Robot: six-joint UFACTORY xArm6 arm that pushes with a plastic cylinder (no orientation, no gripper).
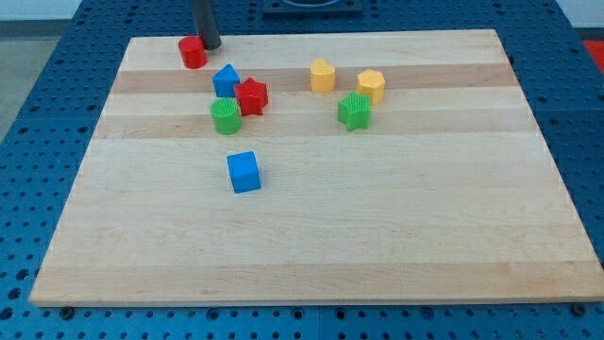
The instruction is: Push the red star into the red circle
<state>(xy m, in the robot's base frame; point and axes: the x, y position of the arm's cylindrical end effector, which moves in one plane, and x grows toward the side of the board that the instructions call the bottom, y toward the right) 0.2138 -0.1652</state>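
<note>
Wooden surface (377,236) on a blue pegboard base (38,142). No claw on this arm, so no open or closed state to give; it ends in a dark rod. My tip (209,45) sits at the view's top left, on the surface's far edge, just beside the red circle (192,52), on that block's right. Cannot tell if tip and block touch.

Red star (250,95) lies below and to the right of the red circle, apart from it, with a gap of bare wood between. It is packed in a cluster: blue block (226,79), shape unclear, touching it on the upper left; green circle (226,116) touching or just beside it on the lower left.

Blue cube (243,172) stands alone, below the cluster, near the surface's middle left.

To the view's right of the cluster, a second group: yellow block (323,76), rounded, exact shape unclear; yellow hexagon-like block (371,85) near it on the right; green star (355,111) below, between the two yellows and just beside the hexagon-like one.

Tip is well apart from the red star, up and left of it.
</note>
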